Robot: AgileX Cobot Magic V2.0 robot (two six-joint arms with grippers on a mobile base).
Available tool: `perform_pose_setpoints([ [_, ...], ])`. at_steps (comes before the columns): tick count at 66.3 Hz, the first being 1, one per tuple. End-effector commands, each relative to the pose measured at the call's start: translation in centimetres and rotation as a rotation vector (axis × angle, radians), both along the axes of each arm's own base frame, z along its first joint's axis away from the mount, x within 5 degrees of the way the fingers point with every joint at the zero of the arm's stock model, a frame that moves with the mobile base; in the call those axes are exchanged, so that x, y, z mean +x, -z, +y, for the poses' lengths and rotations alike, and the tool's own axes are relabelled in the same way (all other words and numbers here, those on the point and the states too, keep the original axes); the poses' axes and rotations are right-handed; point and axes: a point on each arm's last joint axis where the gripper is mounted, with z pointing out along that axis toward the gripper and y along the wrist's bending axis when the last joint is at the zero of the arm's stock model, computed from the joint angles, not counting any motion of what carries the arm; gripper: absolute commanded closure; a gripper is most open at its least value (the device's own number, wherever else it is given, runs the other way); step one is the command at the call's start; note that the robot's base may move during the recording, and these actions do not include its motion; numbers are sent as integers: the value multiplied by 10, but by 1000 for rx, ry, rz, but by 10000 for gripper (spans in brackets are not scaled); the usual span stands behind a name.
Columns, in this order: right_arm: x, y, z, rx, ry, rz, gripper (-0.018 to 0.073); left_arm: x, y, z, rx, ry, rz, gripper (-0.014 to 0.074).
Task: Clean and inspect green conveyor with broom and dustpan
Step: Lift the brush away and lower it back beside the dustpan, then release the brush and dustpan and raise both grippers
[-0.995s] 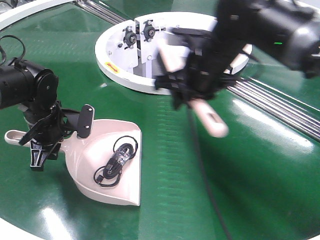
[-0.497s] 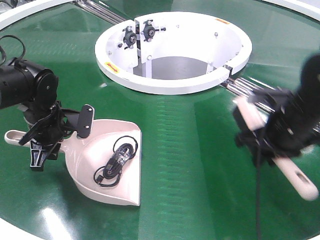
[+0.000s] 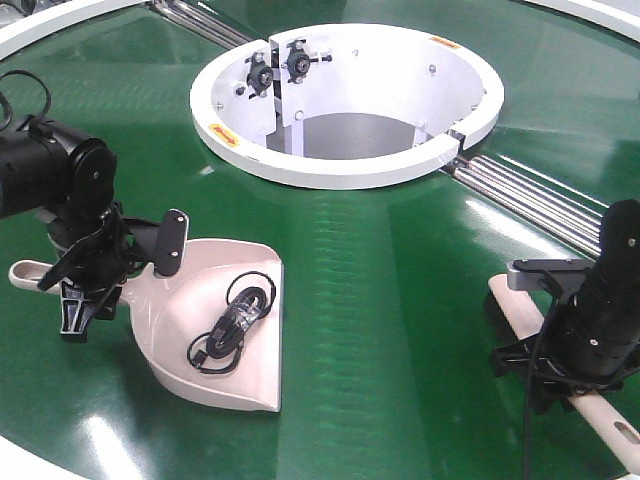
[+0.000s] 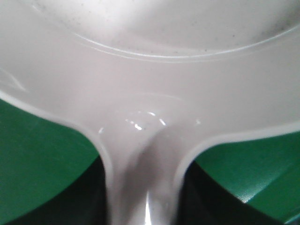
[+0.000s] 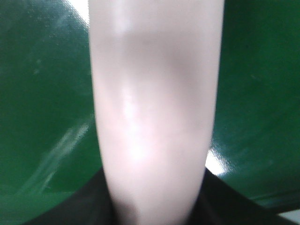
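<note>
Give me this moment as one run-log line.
left gripper: shut on dustpan handle | right gripper: shut on broom, low over green conveyor | black cable: inside dustpan

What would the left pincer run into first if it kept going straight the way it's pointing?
The dustpan it holds: the left pincer is clamped on the handle, and its wrist view shows the pan's back wall ahead. Probably that wall first; depth is unclear.

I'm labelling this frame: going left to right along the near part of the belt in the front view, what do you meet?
First the left gripper on the dustpan handle → cable in the pan → right gripper on the broom.
</note>
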Motion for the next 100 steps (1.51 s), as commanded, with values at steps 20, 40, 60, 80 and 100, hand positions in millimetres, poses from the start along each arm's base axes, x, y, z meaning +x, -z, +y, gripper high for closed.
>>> perform_pose_setpoints([
  [20, 4, -3, 0, 14, -62, -7, 552, 0, -24, -2, -26, -12, -80, 603],
  [40, 3, -3, 1, 29, -53, 7, 517, 0, -24, -2, -26, -12, -79, 603],
  [60, 3, -3, 1, 29, -53, 5, 409, -1, -23, -7, -95, -38, -67, 603],
  [80, 4, -3, 1, 28, -53, -8, 250, 2, -23, -8, -102, -32, -99, 548],
  [100, 7, -2, 1, 28, -52, -43, 118, -1, -23, -7, -92, -37, -69, 319],
])
